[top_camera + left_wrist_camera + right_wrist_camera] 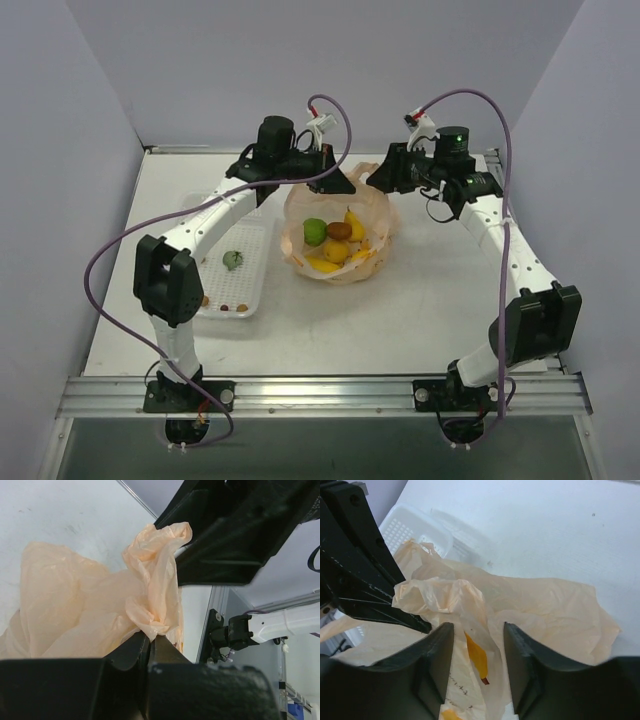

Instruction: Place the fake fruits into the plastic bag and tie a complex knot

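The peach-orange plastic bag sits at the table's middle with the fake fruits inside: a green round one, a brown one, yellow and orange ones. My left gripper is shut on a twisted bag handle above the bag's far rim. My right gripper is open, its fingers on either side of a strand of bag film with a yellow banana print. The left gripper's fingers show at the left in the right wrist view.
A white mesh tray lies left of the bag with a small dark-green leafy piece and tiny brown bits. The tray also shows in the right wrist view. Walls enclose the table's left, far and right sides.
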You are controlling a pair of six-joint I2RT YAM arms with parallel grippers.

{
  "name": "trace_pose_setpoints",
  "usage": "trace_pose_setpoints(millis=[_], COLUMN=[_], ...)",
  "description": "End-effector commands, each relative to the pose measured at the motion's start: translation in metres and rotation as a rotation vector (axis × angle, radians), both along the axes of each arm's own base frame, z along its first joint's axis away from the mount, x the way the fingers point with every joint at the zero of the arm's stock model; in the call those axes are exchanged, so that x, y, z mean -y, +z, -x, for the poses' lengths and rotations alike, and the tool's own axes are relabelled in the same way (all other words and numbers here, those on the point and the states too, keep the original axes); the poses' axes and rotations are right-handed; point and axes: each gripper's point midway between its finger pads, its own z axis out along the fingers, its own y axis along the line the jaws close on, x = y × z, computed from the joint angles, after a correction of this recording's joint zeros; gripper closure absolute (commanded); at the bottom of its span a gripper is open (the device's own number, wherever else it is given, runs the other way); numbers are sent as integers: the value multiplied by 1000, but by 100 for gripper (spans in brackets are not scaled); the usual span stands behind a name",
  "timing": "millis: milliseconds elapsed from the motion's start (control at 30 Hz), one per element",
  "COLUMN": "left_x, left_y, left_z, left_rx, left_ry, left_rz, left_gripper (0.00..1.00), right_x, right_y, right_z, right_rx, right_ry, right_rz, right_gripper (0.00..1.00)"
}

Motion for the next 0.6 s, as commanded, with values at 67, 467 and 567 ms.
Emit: trace_pose_setpoints(millis=[67, 467, 567], left_x=[7, -104, -122], left_y=[21, 108, 99], left_z=[13, -33, -12], left_rx=[52, 356, 357], left_ry=[-86, 208, 205], left_rz=[30, -86, -201], left_gripper=[100, 10, 6], right_x=[-9, 79, 87], right_y=[30, 33, 34], right_z=[0, 25, 41], right_rx=[95, -202, -238], right_ry=[48, -456, -549], right_rz=[-11, -279, -325], right_gripper=[84, 100, 100])
